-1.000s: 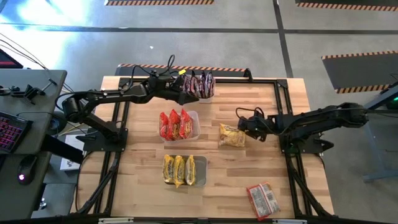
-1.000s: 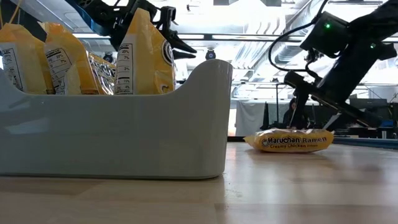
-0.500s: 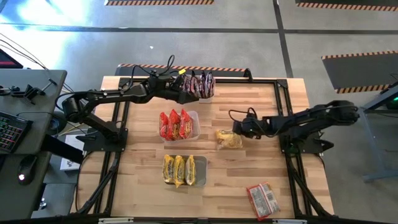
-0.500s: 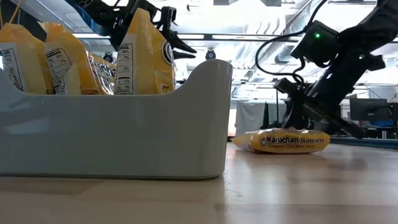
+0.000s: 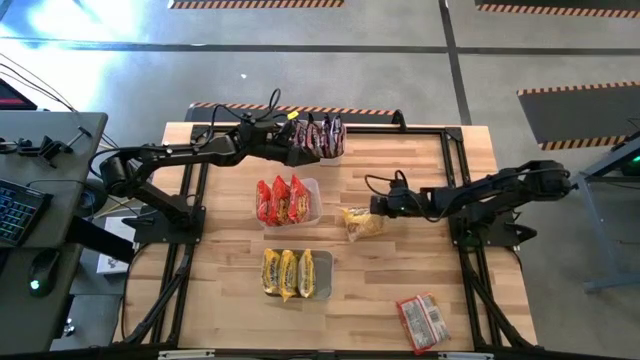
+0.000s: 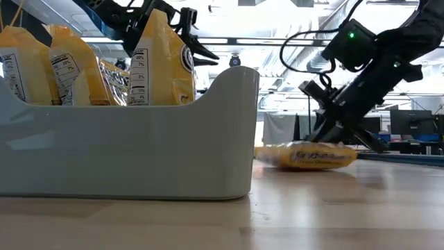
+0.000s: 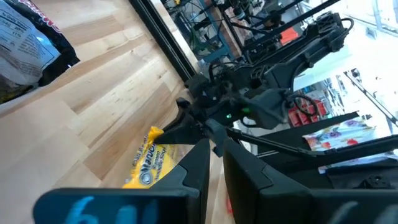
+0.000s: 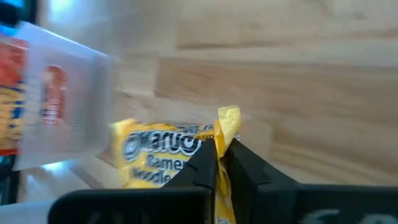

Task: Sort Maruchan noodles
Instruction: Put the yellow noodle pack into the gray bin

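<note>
A loose yellow noodle packet [image 5: 362,224] lies on the wood near the table's middle, and my right gripper [image 5: 376,208] is shut on its right end. Three tubs hold sorted packets standing on edge: dark maroon ones [image 5: 322,136] at the far side, red ones [image 5: 285,200] in the middle, yellow ones [image 5: 288,273] nearer. My left gripper [image 5: 300,152] hangs just left of the maroon tub, its fingers [image 7: 200,163] shut on nothing. A loose red packet [image 5: 423,322] lies flat at the near right. My right gripper pinches the yellow packet's crimped end edge [image 8: 226,123] between its two fingers. The fingers [image 6: 325,133] slant down at it from the table's right. The rest of the packet [image 6: 305,155] lies flat on the table.
Black frame rails [image 5: 455,180] run along the table's left and right sides. Bare wood [image 5: 400,270] lies between the tubs and the loose red packet. In the low view the tub of yellow packets [image 6: 139,149] fills the left foreground.
My right gripper has gone down and toward the table's left, rolled its wrist, and shut on the yellow packet's right end. The packet has slid a little toward the left and turned slightly on the table.
</note>
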Controlling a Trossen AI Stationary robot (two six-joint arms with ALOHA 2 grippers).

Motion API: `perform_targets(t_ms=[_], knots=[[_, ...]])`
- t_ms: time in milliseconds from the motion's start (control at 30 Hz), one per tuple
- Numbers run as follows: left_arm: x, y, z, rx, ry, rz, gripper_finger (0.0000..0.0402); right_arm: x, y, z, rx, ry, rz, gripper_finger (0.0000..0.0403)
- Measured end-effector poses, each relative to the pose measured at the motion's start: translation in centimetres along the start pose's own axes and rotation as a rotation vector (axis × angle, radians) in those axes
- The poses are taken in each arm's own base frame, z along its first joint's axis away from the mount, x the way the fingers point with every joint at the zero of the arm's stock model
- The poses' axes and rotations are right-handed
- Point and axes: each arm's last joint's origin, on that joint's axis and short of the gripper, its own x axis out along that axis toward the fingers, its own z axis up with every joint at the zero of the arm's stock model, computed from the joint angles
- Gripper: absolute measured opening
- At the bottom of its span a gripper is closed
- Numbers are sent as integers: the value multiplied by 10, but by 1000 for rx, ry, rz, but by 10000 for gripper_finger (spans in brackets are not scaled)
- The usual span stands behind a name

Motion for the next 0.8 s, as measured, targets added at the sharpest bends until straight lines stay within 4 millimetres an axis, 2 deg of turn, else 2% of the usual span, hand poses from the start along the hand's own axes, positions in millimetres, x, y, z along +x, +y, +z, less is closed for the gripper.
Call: perform_targets(t_ms=[167,367,567,800], knots=[[11,6,-7,-11,33,16,41,-5,8,11,-74,-59,77,2],[34,16,-19,11,119,27,73,-13,19,29,-173,-160,193,1],[63,4,-11,163,152,-7,121,-22,31,40,-227,-238,321,0],[91,-3,-7,318,267,91,175,-28,42,45,-247,-300,436,0]])
